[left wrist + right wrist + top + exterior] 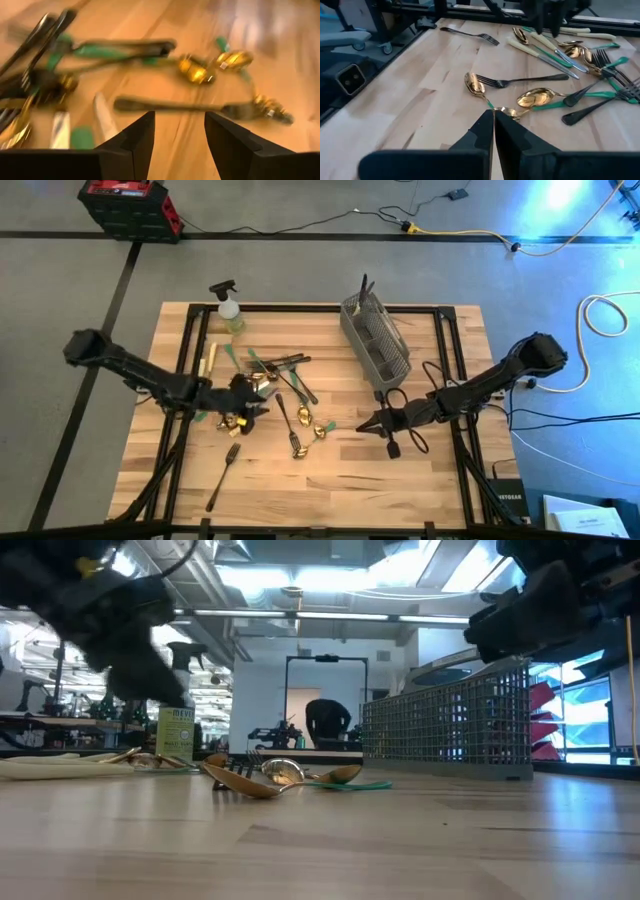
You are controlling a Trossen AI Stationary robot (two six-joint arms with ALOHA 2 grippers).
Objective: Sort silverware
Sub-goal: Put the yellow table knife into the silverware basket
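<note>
With its fingers [135, 142] spread over the silverware [270, 385] heaped left of the tabletop's [330, 480] centre, the left gripper [240, 402] should straddle one handle squarely before closing, while the right gripper [372, 422], fingers pressed together, waits near the mesh caddy [375, 335].

- In the high view the left gripper [243, 402] covers part of the silverware [285, 395] pile, and what lies under it cannot be made out.
- The left wrist view is smeared by motion; pieces at its edges are cut off and their types are unclear.
- In the low view both arms are dark, blurred masses cut by the upper edge.
- The mesh caddy [374, 335] holds something dark, too small to identify.
</note>
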